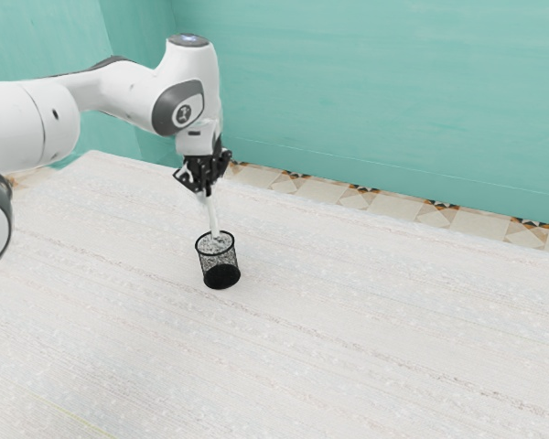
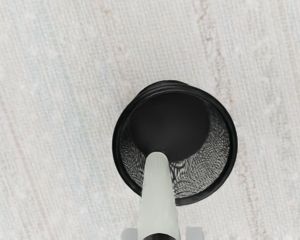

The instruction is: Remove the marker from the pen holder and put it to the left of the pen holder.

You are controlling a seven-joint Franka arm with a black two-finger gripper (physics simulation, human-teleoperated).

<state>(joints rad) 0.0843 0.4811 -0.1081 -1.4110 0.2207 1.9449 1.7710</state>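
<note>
I record teal walls [image 1: 375, 101], with a corner toward the exterior view's left. Beyond my pale, faintly streaked table [image 1: 366, 366] lies beige tiled floor [image 1: 403, 205] bearing brown and dark motifs. Lighting appears even.

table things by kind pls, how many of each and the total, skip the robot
Marker: 1
Pen holder: 1
Total: 2
</note>
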